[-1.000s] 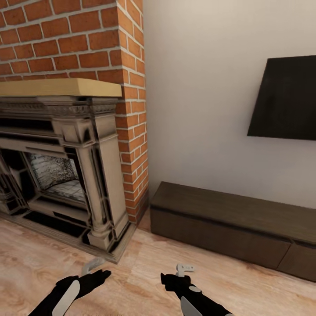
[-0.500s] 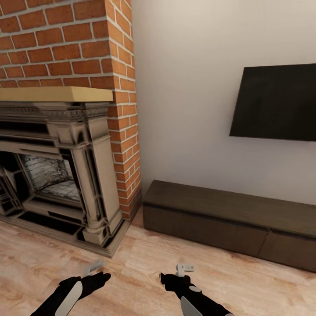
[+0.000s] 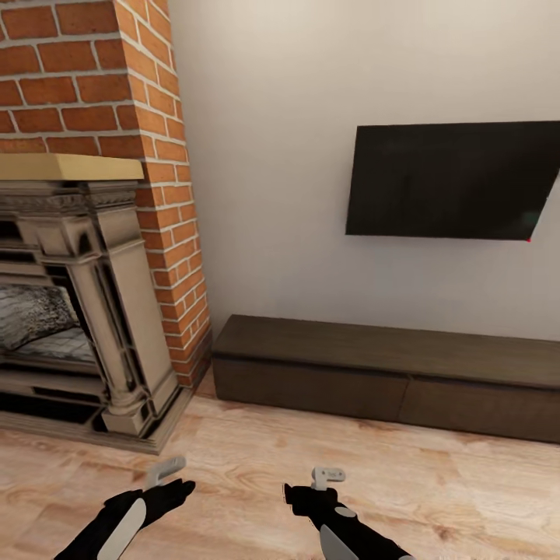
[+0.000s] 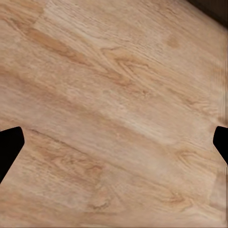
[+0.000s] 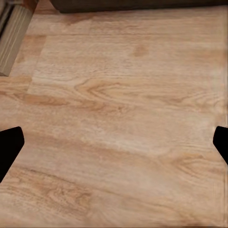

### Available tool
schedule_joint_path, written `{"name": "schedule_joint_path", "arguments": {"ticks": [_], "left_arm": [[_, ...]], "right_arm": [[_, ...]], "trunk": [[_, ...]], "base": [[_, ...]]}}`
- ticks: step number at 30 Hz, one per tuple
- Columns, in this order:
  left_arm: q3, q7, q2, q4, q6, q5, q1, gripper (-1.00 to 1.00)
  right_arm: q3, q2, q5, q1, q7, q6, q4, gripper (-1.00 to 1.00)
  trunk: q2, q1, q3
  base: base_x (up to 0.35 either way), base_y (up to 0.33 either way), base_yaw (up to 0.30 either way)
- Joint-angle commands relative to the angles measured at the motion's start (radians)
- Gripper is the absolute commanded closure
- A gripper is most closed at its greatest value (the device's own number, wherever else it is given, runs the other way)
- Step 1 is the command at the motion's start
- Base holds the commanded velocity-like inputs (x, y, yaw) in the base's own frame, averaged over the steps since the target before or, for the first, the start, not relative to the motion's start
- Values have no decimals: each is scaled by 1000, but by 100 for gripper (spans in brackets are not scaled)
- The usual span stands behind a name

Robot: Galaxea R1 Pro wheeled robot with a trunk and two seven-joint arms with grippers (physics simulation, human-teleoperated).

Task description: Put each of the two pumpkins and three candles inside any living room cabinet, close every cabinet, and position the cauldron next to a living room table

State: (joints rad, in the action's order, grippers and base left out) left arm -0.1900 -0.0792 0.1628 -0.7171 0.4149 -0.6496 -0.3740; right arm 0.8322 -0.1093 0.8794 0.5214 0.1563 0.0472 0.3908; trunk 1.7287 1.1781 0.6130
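The cabinet [image 3: 389, 373] sits at 12 o'clock against the wall, its front panels closed. The left pincer [image 3: 165, 471] and right pincer [image 3: 327, 476] gape wide and hold nothing, so I judge no stowing is underway yet.

Long, low cabinet [image 3: 389, 365] against the wall, closed.

The cabinet is dark-brown wood with a flat top and plain front panels without handles. It stands on the light wooden floor, its back against the pale wall, with its near end just beside the base of the brick chimney column. A thin vertical seam divides the front into panels, and all of them sit flush with no gap showing. Its top carries nothing. In the right wrist view a dark strip of its lower front [image 5: 137, 4] meets the floor.
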Motion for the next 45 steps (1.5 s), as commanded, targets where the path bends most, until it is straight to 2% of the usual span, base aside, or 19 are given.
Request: {"name": "schedule_joint_path", "arguments": {"ticks": [1,14,22,45], "left_arm": [[-5,-8,1,-2,1,-10,0,-100],[-6,-12,1,-2,-1,-10,0,-100],[-6,-31,1,-1,-1,-10,0,-100],[-6,-33,3,1,-5,-11,0,-100]], "right_arm": [[8,0,10,1,6,5,1,-100],[8,0,10,1,6,5,1,-100],[8,0,10,1,5,5,1,-100],[12,0,-4,0,5,4,2,-100]], "trunk": [[1,0,1],[1,0,1],[1,0,1],[1,0,1]], "base": [[-31,-291,-77],[12,-307,-12],[91,-313,-58],[112,-312,-15]]}}
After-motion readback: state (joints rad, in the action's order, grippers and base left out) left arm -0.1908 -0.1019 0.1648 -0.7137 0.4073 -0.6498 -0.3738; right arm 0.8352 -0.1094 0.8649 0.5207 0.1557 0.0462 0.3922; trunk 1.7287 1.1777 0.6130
